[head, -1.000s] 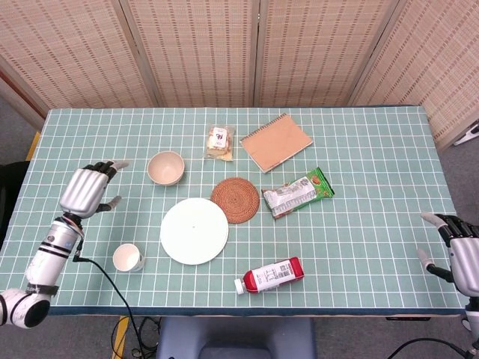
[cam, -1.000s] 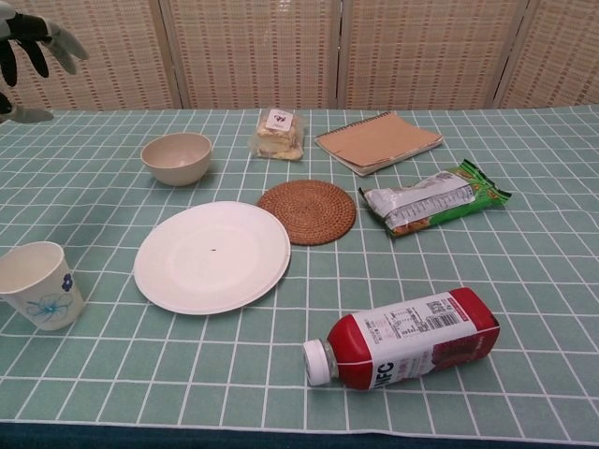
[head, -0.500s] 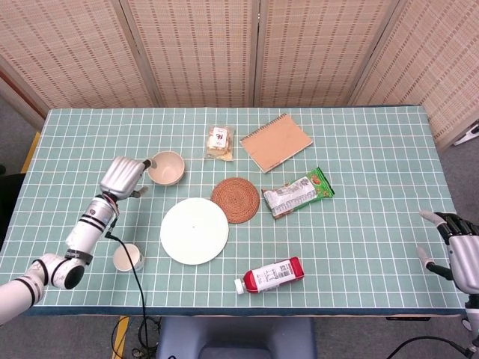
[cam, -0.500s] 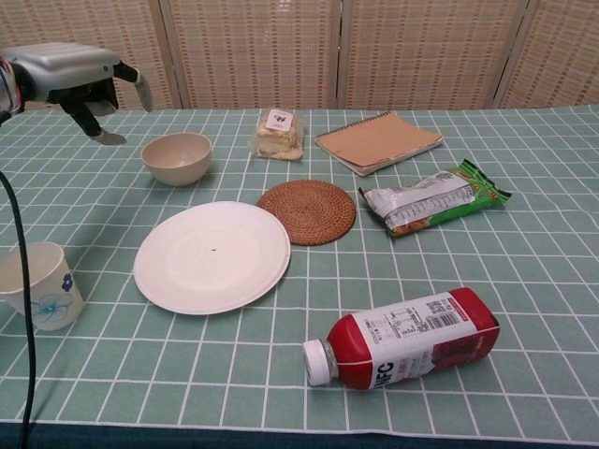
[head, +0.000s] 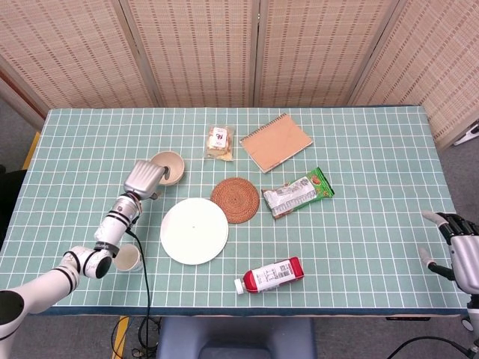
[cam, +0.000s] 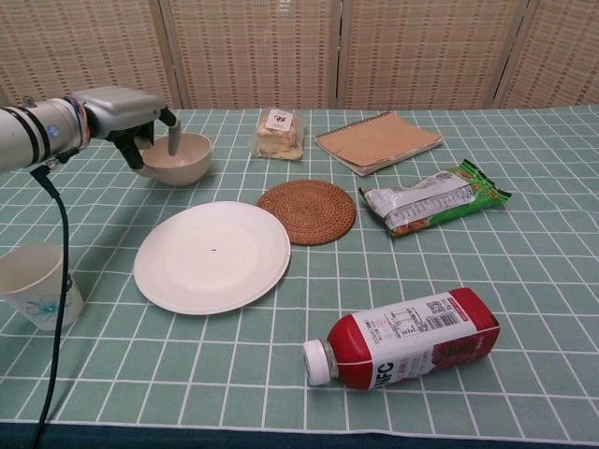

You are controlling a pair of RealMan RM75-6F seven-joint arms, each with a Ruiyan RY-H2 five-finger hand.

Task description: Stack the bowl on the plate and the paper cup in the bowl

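Observation:
The beige bowl [head: 171, 166] [cam: 180, 159] stands on the table behind the white plate [head: 194, 230] [cam: 212, 255]. My left hand [head: 146, 179] [cam: 124, 110] is at the bowl's left rim, with a finger inside the bowl and the thumb outside, not yet pinching the rim. The paper cup [head: 130, 259] [cam: 36, 283] stands upright left of the plate, partly under my left forearm in the head view. My right hand [head: 460, 253] hangs at the table's right front edge, fingers apart and holding nothing; the chest view does not show it.
A round woven coaster [head: 235, 200] lies just right of the bowl and behind the plate. A red bottle [head: 269, 275] lies on its side near the front edge. A green snack packet [head: 298, 192], a notebook [head: 275, 141] and a wrapped bread [head: 219, 142] lie further back.
My left hand has swept right from the table's left side to the bowl and its fingers are now astride the rim, not yet closed on it. Bowl, plate, cup and right hand have stayed put.

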